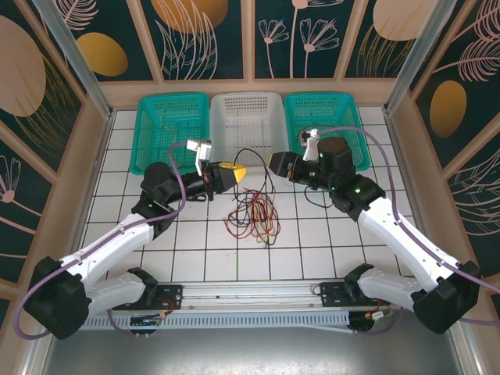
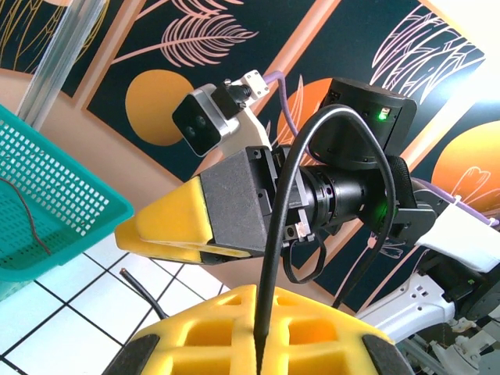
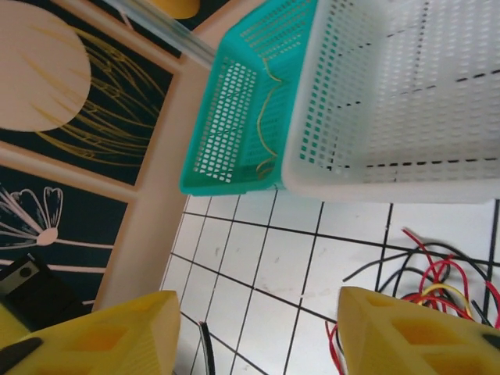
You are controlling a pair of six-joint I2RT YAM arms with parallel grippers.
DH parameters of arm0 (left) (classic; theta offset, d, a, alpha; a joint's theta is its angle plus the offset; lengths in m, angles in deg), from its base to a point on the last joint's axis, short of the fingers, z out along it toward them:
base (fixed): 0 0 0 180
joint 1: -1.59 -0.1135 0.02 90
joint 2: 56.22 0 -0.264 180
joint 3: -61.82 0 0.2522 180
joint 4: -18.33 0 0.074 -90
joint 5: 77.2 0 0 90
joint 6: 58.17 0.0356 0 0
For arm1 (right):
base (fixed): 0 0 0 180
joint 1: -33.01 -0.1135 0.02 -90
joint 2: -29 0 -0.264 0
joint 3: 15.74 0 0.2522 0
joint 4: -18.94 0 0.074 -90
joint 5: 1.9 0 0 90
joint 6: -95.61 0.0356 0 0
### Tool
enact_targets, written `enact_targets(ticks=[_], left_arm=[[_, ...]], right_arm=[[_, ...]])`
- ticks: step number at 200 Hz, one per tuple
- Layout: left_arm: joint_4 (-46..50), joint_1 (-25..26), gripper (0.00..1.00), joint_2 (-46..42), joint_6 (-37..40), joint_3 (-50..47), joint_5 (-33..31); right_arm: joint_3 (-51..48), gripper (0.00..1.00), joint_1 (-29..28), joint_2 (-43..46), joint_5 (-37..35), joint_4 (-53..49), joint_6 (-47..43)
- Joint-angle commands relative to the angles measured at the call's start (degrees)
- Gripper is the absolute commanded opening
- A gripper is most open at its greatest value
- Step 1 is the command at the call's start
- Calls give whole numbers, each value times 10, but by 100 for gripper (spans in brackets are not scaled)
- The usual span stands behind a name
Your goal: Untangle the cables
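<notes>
Just off the tabletop's centre, the left gripper (image 2: 258, 348) pinches a black cable (image 2: 269, 258) between its yellow fingers, raising the strand in a tall loop away from the tangled cables (image 1: 251, 212). The heap of red, yellow and black lies on the white tiles between the two arms. The hold looks meant to draw one strand out of the knot, leaving the others on the tiles.

Facing it, the right gripper (image 1: 275, 164) hangs with fingers (image 3: 117, 336) spread wide and nothing between them, seemingly placed to take the far side of the loop.

Three baskets line the far edge of the tabletop. The left teal basket (image 3: 226, 133) holds a thin yellowish wire (image 3: 267, 117). The white basket (image 3: 375, 168) in the middle appears empty. A fine dark wire (image 2: 27, 223) shows against the mesh of the right teal basket (image 2: 70, 203), which suggests freed strands are sorted there.
</notes>
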Motion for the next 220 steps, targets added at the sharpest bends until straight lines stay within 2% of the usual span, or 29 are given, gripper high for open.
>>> enact_targets(ticks=[1,42,63,104,121,151,161,191,214,220], left_arm=[[-15,2,0,5,8,24,16],[13,2,0,6,35,45,-13],[11,1,0,13,38,57,-19],[2,1,0,17,44,71,-66],[13,1,0,3,55,71,-155],[14,1,0,-35,47,56,-391],[7,1,0,-37,36,57,-446],[-35,1,0,-28,-31,46,-557],[-75,1,0,4,-67,45,-559],[-68,1,0,16,-68,55,-554]], right_arm=[[-6,48,-13,-12,23,35,9],[-10,33,-23,-11,12,47,13],[-15,31,-22,-6,19,55,19],[-34,7,-23,5,8,70,34],[-56,0,-22,26,-14,97,58],[-115,0,-30,63,-69,174,163],[-140,0,-43,71,-91,204,195],[-187,0,-106,90,-192,248,257],[-204,0,-136,93,-233,269,276],[-195,6,-141,93,-249,245,270]])
